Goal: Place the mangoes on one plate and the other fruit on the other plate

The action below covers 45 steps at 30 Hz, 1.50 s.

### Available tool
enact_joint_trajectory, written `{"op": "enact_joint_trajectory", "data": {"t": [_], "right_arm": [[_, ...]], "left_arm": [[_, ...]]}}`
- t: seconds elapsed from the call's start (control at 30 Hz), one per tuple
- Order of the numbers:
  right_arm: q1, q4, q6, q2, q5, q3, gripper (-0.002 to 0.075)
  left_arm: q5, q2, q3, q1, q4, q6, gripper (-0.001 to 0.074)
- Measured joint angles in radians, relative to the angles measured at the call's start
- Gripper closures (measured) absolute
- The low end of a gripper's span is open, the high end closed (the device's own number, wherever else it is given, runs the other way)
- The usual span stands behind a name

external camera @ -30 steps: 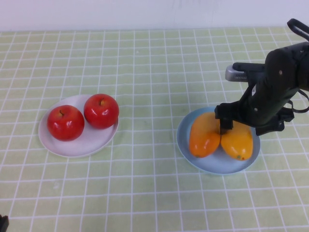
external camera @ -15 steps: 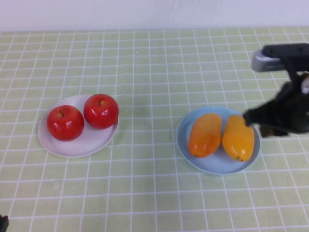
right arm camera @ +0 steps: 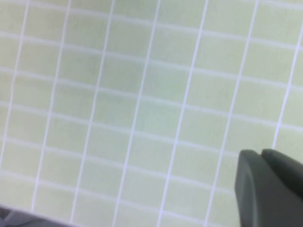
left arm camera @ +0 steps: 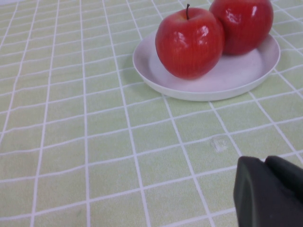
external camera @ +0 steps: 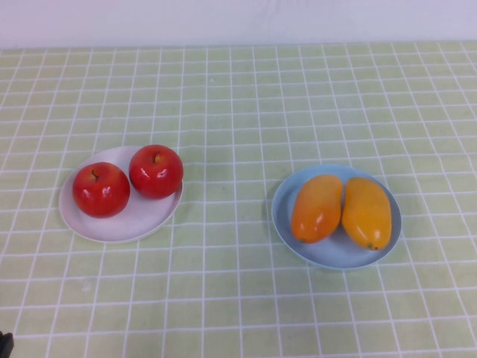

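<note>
Two mangoes lie side by side on the light blue plate [external camera: 335,258] at the right: a deeper orange one [external camera: 317,208] and a yellower one [external camera: 367,212]. Two red apples [external camera: 101,189] [external camera: 156,171] sit on the white plate [external camera: 127,227] at the left. The left wrist view shows the apples [left arm camera: 189,41] and the white plate [left arm camera: 213,87] close up. My left gripper [left arm camera: 265,161] hovers low over the cloth, short of that plate, shut and empty. My right gripper [right arm camera: 262,153] shows only in its wrist view, over bare cloth, shut on nothing.
A green checked cloth [external camera: 238,112] covers the whole table. A white wall runs along the far edge. A small dark part [external camera: 4,344] pokes into the high view's bottom left corner. Neither arm is otherwise in the high view.
My right arm has pulled away from over the blue plate to the right and out of the high view. Its fingers have shut empty. The yellower mango stays on the plate.
</note>
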Motion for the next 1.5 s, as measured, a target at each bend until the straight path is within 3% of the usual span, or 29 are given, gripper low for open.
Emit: {"op": "enact_joint_trajectory", "data": {"t": [0.2,0.47,0.57,0.7,0.87,1.1,1.5], "right_arm": [[0.000,0.011,-0.070,-0.113,-0.012,0.034,0.0741],[-0.012,-0.075,-0.120,-0.175,-0.377,0.248,0.0741],[-0.087,-0.093,-0.122,-0.208,-0.589,0.362,0.0741],[-0.253,-0.099,-0.124,-0.284,-0.872,0.539,0.0741],[-0.414,-0.101,-0.124,-0.438,-1.056,0.716,0.0741],[-0.491,-0.077,-0.124,-0.684,-1.103,0.841,0.0741],[-0.493,-0.075,-0.124,-0.931,-0.900,0.855,0.0741]], "left_arm": [[0.000,0.000,0.000,0.000,0.000,0.000,0.0731],[0.000,0.000,0.000,0.000,0.000,0.000,0.0731],[0.000,0.000,0.000,0.000,0.000,0.000,0.0731],[0.000,0.000,0.000,0.000,0.000,0.000,0.0731],[0.000,0.000,0.000,0.000,0.000,0.000,0.0731],[0.000,0.000,0.000,0.000,0.000,0.000,0.0731],[0.000,0.000,0.000,0.000,0.000,0.000,0.0731]]}}
